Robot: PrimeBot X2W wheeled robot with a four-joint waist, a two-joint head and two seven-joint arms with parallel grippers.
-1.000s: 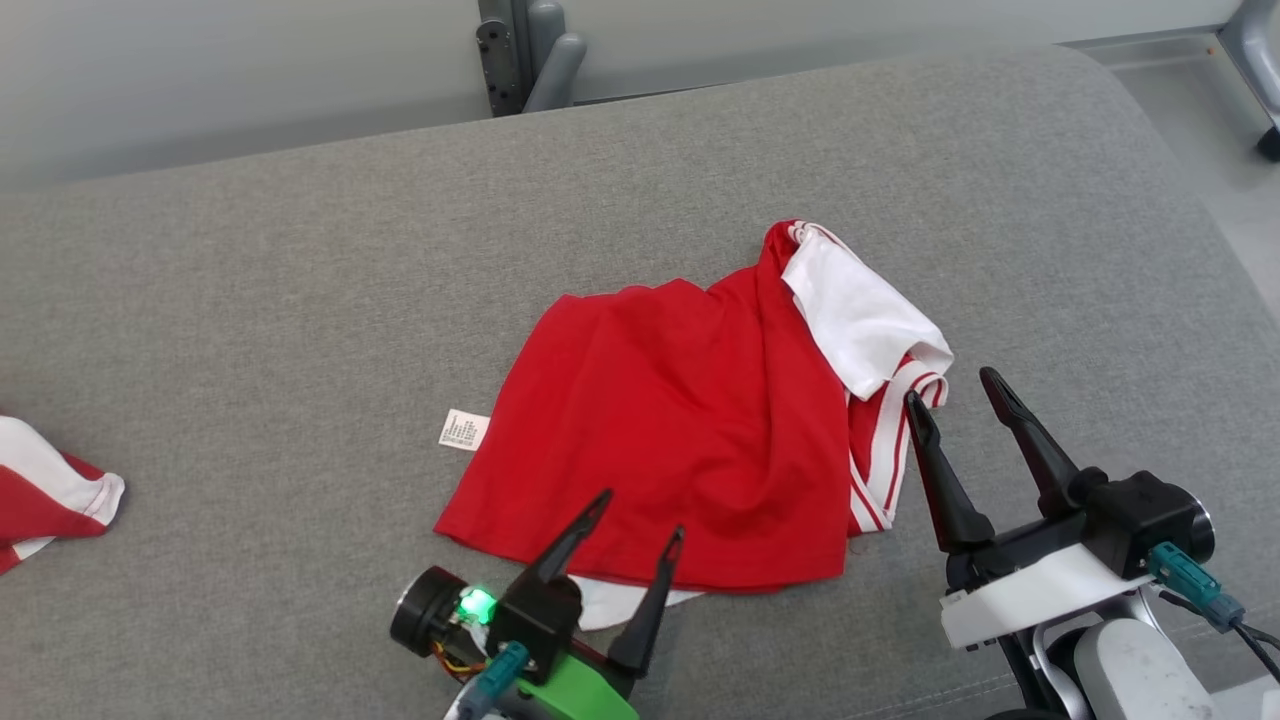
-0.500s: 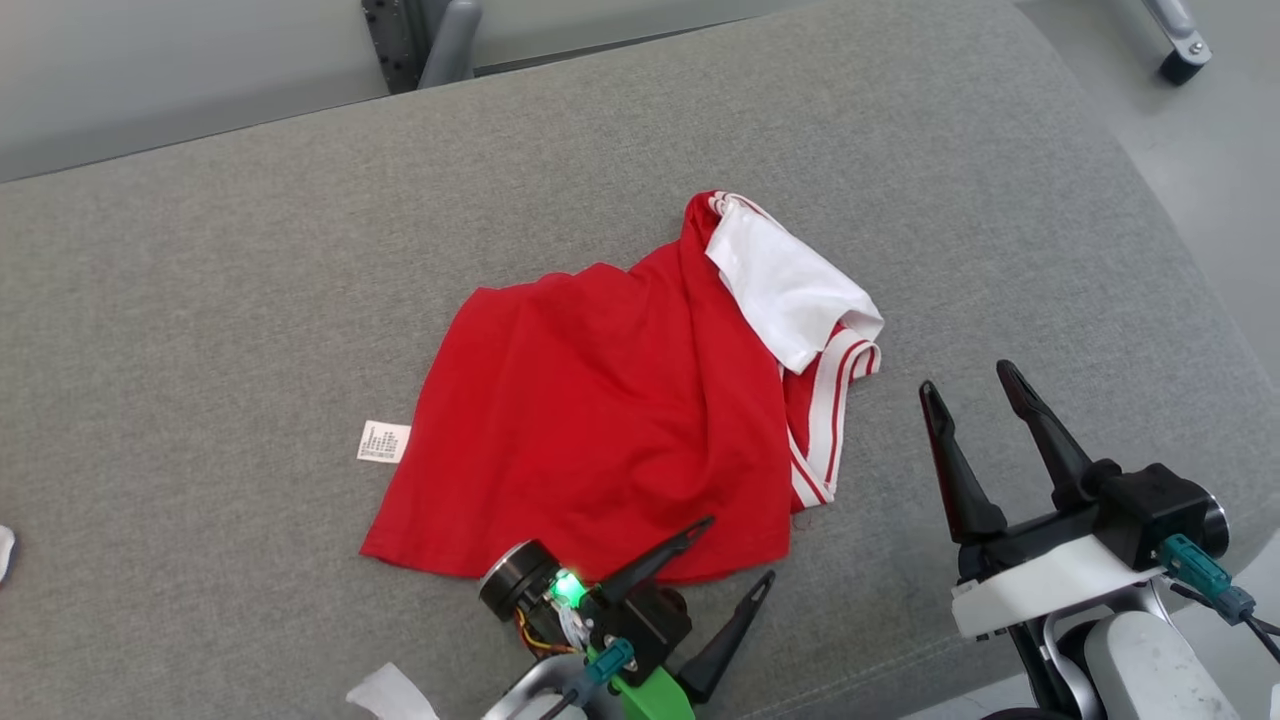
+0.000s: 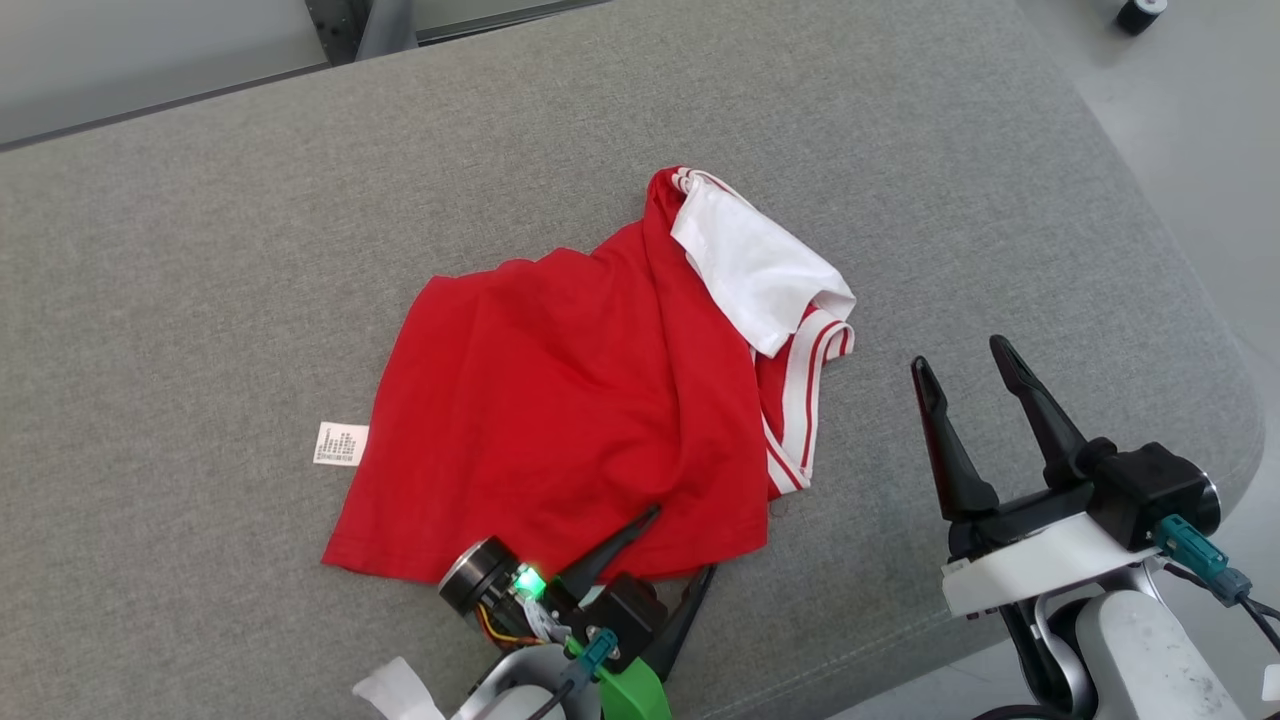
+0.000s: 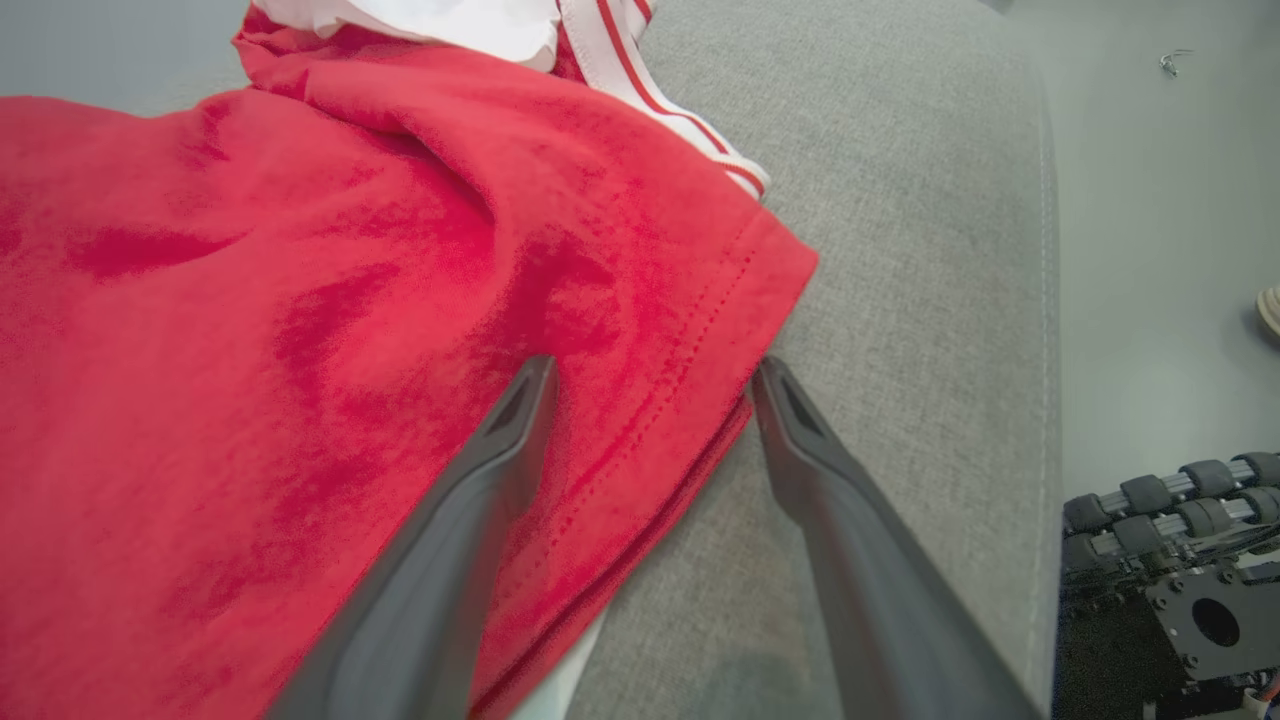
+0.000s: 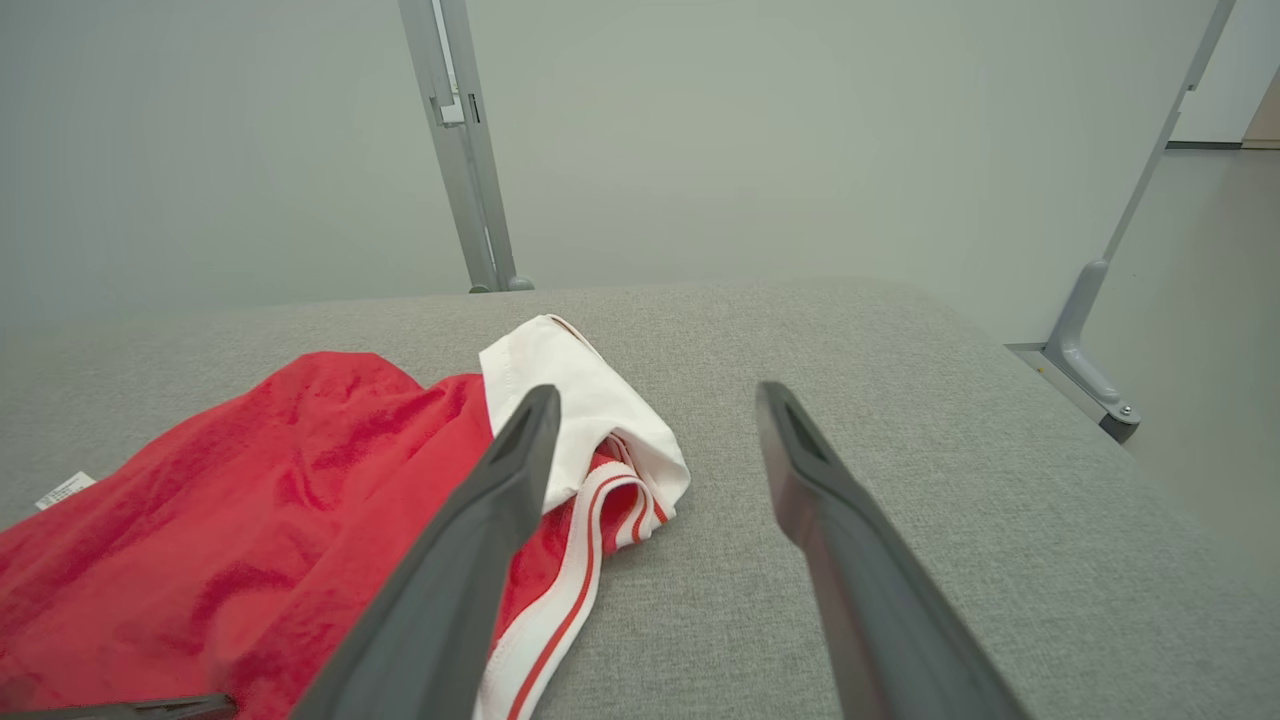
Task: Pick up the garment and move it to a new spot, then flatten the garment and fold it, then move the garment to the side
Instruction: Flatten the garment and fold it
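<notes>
The garment (image 3: 560,400) is a red shirt with a white sleeve (image 3: 760,280) and red-and-white striped trim, lying rumpled on the grey padded surface (image 3: 200,250). My left gripper (image 3: 682,540) is open at its near right hem corner. In the left wrist view the gripper (image 4: 652,365) straddles that hem of the garment (image 4: 300,300): one finger (image 4: 470,500) over red cloth, the other finger (image 4: 840,520) over grey surface. My right gripper (image 3: 958,355) stands open to the right of the striped trim, apart from it. In the right wrist view that gripper (image 5: 657,392) is empty, with the garment (image 5: 250,520) to its left.
A white care label (image 3: 340,443) sticks out at the garment's left edge. The surface's rounded right edge (image 3: 1200,330) drops to the floor (image 3: 1200,120). A metal post (image 5: 460,150) stands behind the far edge. The robot's base (image 4: 1170,560) shows in the left wrist view.
The head camera has turned, shifting the whole picture left. My left gripper has moved right along the near hem to the garment's corner. My right gripper now stands farther from the striped trim.
</notes>
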